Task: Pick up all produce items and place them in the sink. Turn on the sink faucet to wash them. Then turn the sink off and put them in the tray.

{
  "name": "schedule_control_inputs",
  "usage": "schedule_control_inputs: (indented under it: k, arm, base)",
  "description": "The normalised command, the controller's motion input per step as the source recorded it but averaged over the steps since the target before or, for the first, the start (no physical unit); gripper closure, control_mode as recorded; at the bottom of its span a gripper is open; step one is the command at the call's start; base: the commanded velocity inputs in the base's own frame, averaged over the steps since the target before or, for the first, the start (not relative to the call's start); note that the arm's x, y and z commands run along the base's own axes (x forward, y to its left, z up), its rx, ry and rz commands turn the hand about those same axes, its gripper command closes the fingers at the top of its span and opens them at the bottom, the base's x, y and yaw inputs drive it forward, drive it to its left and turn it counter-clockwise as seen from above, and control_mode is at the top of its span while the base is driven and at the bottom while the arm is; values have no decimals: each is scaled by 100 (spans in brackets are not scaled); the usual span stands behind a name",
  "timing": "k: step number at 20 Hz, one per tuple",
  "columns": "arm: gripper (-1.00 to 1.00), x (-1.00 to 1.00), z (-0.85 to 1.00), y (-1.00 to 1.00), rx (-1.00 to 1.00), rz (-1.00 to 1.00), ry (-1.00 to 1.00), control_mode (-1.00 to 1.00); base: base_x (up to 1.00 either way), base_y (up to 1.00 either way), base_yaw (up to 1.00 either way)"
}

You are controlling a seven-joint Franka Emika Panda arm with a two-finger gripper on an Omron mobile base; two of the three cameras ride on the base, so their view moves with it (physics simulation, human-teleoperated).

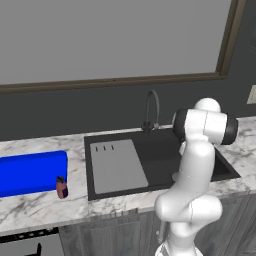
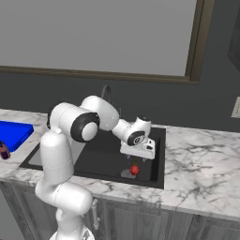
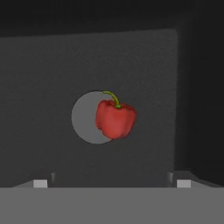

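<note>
in the left base view, the sink (image 1: pixel 200 165) sits recessed in the marble counter (image 1: pixel 30 205), with the grey drainboard (image 1: pixel 117 165) covering its left part and the sink faucet (image 1: pixel 151 107) rising at the back edge. the tray (image 1: pixel 30 172) lies on the counter to the left of the basin, placed to receive washed produce. a small brown-red cylinder (image 1: pixel 61 188) stands just at the tray's front right corner. the arm's elbow blocks the right part of the basin.

in the right base view, the arm reaches forward and down so that the gripper (image 2: pixel 135 160) hangs inside the basin, directly above the red pepper (image 2: pixel 134 169), which lies near the basin's front wall. a gap separates the two.

in the hand view, the pepper (image 3: pixel 115 119) rests on the basin floor, overlapping the right side of the round grey drain (image 3: pixel 85 117), stem pointing up in the view. the fingertips (image 3: pixel 40 183) stand wide apart at the lower corners and hold nothing. the produce appears already delivered to the sink; judged from this, the faucet step is next, and the spout is not over the pepper.
</note>
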Motion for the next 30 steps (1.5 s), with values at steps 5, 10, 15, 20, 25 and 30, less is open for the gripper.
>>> schedule_control_inputs:
  k: [5, 10, 15, 20, 25, 30]
  arm:
    - [-100, -24, 60, 2, 1, 0, -3, -100]
    - [-100, -20, 64, 9, 3, 1, -3, -100]
    - [-100, -21, 48, 15, 7, 3, -8, -100]
    - [-100, -29, 38, 14, 7, 8, -15, -100]
    - [-100, -21, 26, 15, 2, 4, -8, -100]
    - [-100, 0, 0, -9, 6, 0, -1, -100]
  base:
    - [0, 0, 0]
    - [0, 0, 0]
    - [0, 0, 0]
    - [0, 0, 0]
    - [0, 0, 0]
    - [0, 0, 0]
